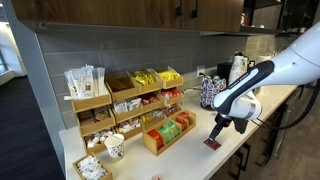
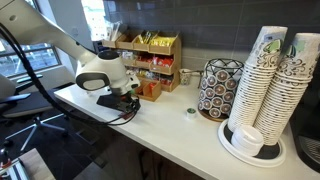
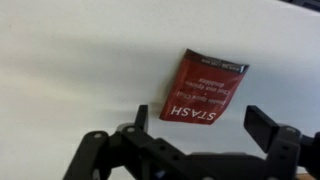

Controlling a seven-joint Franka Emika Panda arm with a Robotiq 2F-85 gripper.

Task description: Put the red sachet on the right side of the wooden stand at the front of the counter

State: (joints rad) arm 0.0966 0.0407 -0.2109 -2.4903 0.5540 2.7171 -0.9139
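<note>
Read left to right from the wooden stand [image 1: 168, 133]. Behind and to the left of the stand is a larger tiered rack [image 1: 125, 95]. Its shelves are stocked with packets too small for me to read. In front of the rack, also left of the stand, stands a paper cup [image 1: 115, 147] whose contents I cannot tell. The stand itself is a low open box with divided rows of green, orange and red packets set on edge, so that one can be lifted out from above. To the right of the stand, apart from it and near the front edge of the counter [image 1: 185, 158], the red sachet [image 1: 211, 143] lies flat on the worktop. In the wrist view its printed face is up and nothing pinches it. My gripper [image 1: 220, 127] hangs just above the sachet, and its fingers [image 3: 262, 125] are spread wide and touch nothing. I judge the sachet is still to be picked up. Farther right of the stand and toward the wall sits a patterned holder [image 1: 210, 92], and it holds coffee pods.
</note>
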